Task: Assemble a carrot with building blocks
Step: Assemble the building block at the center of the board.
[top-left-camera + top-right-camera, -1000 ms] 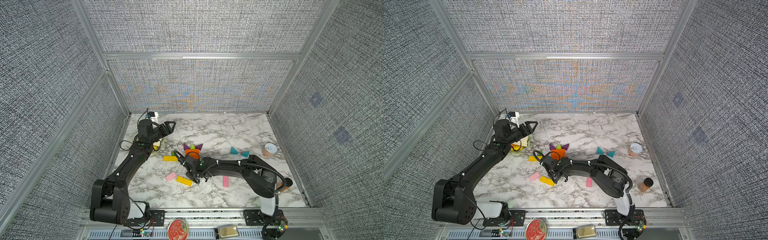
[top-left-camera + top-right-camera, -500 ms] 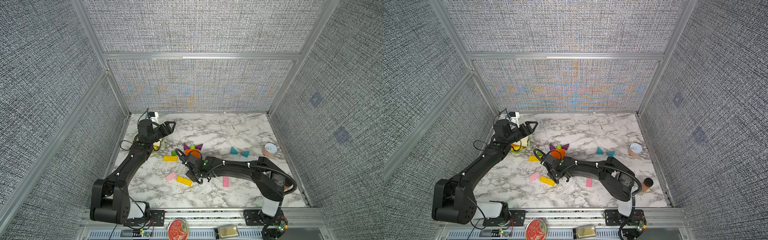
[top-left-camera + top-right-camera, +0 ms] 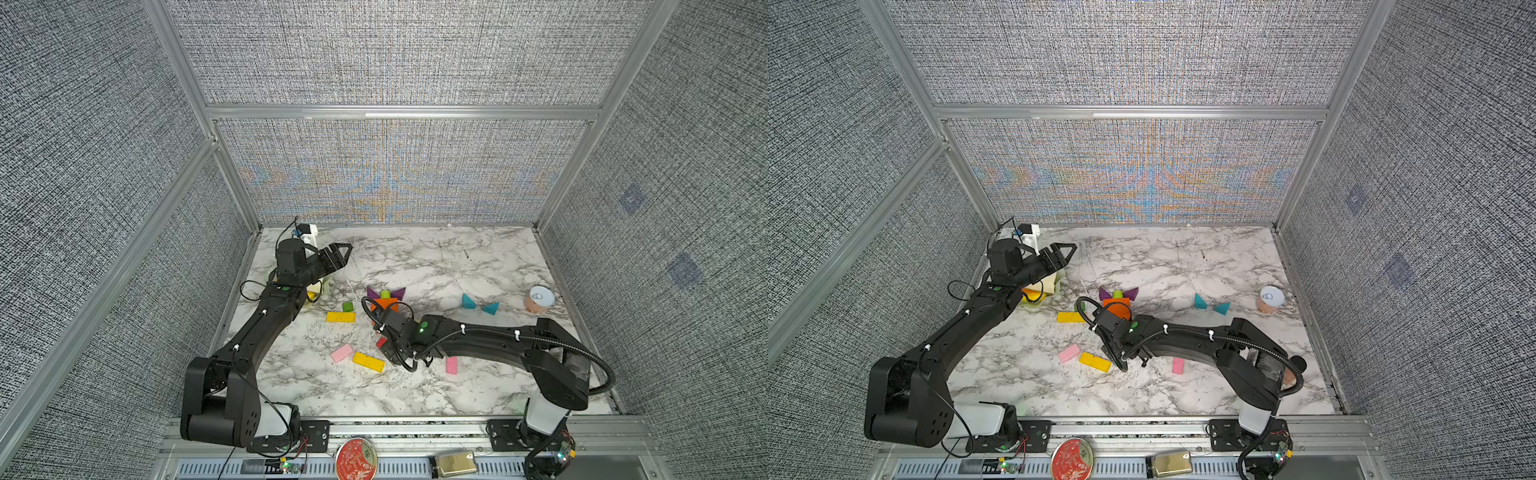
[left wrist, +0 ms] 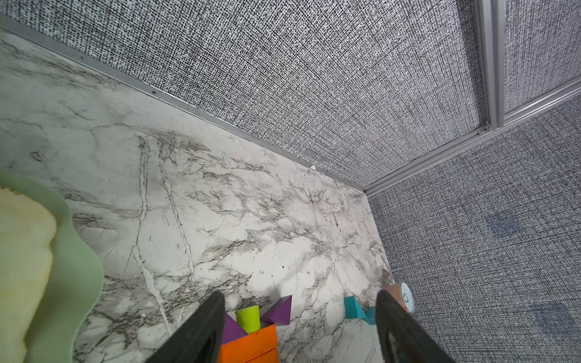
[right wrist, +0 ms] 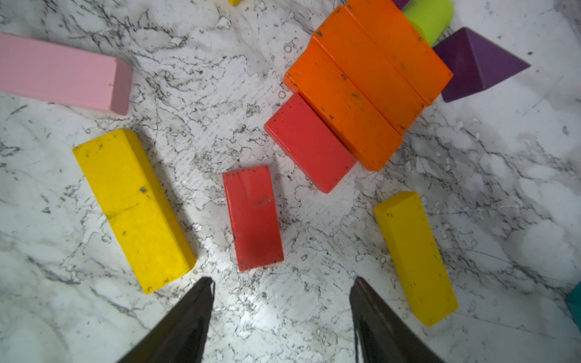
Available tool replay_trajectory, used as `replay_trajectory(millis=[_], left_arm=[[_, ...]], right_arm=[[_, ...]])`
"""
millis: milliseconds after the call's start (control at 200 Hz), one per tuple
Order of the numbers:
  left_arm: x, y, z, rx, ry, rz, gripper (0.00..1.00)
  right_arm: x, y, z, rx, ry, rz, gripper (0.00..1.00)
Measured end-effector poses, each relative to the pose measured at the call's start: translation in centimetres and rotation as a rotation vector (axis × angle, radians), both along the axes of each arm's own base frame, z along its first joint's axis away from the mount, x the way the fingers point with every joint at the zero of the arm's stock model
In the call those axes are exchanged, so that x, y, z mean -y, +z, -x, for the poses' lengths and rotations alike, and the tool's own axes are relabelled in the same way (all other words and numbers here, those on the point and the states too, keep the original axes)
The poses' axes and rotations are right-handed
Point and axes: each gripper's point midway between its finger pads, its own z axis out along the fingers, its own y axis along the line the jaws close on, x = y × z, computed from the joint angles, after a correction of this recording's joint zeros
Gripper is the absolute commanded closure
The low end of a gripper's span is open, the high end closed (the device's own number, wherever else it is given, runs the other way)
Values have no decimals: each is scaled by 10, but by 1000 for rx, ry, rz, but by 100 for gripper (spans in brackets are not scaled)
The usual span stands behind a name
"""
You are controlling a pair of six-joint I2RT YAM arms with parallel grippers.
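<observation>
Jaws of the left gripper (image 3: 344,254) stand apart and empty near the plate (image 4: 78,267). Mid-table the carrot (image 3: 386,306) looks part-built, with a red block (image 5: 309,141) touching the orange bars (image 5: 367,85). The right gripper (image 5: 282,279) hangs parted and empty, just short of a loose red block (image 5: 253,218). I'd say it should reach forward until that block sits squarely between the tips, pinch its long sides, then seat it without shoving the orange bars.

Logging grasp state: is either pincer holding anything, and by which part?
Nothing held: right pincer is open, the red bar lying free on the marble just beyond its tips; left pincer is open and empty.
</observation>
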Motion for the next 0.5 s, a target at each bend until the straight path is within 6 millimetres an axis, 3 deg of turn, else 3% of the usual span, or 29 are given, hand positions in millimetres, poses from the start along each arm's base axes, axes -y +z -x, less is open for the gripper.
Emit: replay_trajectory(millis=[270,500], left_arm=[[5,-6,-1,-29,-20,32,24],[11,-4,1,-28,-44,57,24]], right_arm=[[13,-10,7,-32,-53,13,28],[16,-17,9,-48,-82,12,40]])
